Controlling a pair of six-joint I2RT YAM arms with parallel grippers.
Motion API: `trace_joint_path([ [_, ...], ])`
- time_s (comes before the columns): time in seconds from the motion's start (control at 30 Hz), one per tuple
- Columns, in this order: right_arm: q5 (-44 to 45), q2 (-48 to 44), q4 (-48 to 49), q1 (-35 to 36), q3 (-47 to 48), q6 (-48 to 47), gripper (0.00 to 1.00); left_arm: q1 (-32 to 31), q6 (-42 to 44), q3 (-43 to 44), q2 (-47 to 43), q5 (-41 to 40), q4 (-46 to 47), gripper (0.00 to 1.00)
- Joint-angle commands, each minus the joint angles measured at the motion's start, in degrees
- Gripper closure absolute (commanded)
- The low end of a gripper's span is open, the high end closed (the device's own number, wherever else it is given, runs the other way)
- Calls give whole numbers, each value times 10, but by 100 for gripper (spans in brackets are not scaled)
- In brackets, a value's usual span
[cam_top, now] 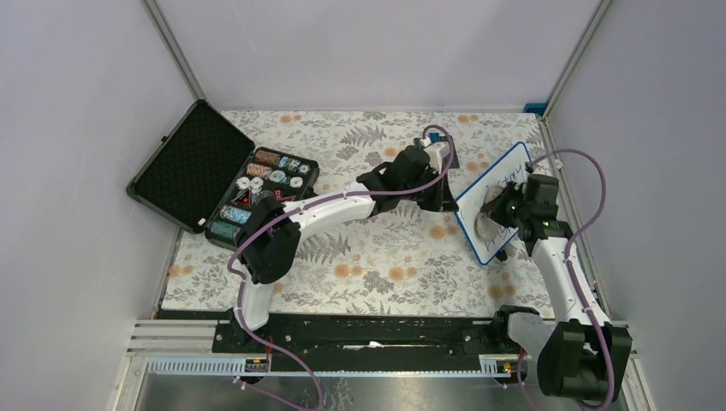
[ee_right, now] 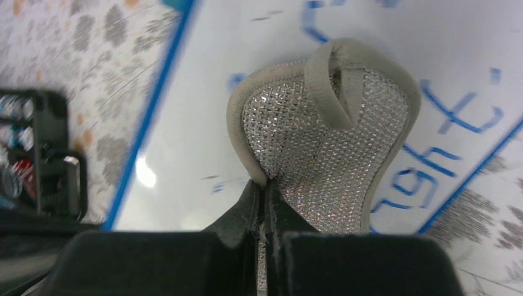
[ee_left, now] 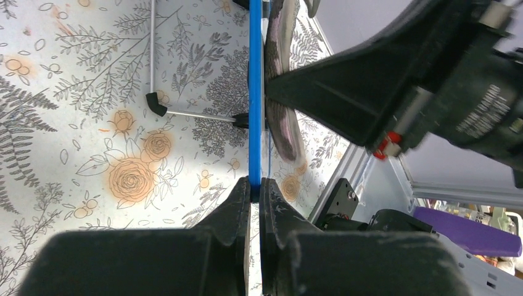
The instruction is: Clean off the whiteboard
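Note:
The whiteboard (cam_top: 479, 203) is white with a thin blue frame and stands tilted at the right of the table. My left gripper (cam_top: 446, 193) is shut on its left edge; in the left wrist view the blue frame (ee_left: 255, 92) runs edge-on between my closed fingers (ee_left: 255, 196). My right gripper (cam_top: 505, 208) is shut on a grey sparkly eraser pad (ee_right: 327, 142) with a loop strap, pressed flat on the board's face (ee_right: 203, 92). Blue handwriting (ee_right: 444, 142) shows to the right of the pad. The board left of the pad is mostly wiped, with faint smudges.
An open black case (cam_top: 218, 175) with poker chips sits at the table's left. The floral tablecloth (cam_top: 377, 265) covers the table. A metal stand leg (ee_left: 185, 111) lies behind the board. A frame post (cam_top: 569, 64) rises at the right.

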Motion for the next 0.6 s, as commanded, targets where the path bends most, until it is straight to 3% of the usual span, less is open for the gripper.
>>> trace_joint_path([
  [0.0,-86,10,20,100,62,12,100,-10,-18,14,-15,9,53,100],
  [0.13,-139,13,71,109,49,60,100,-9,-18,20,-11,15,45,100],
  [0.27,-53,10,56,99,33,53,100,-9,-18,18,-12,17,43,100],
  [0.37,-32,18,40,46,15,51,100,-9,-19,13,-14,16,43,100],
  [0.47,-70,30,31,-37,-16,52,100,-9,-18,7,-19,17,43,100],
  [0.57,-95,41,9,-56,-20,29,100,-9,-12,2,-23,17,40,100],
])
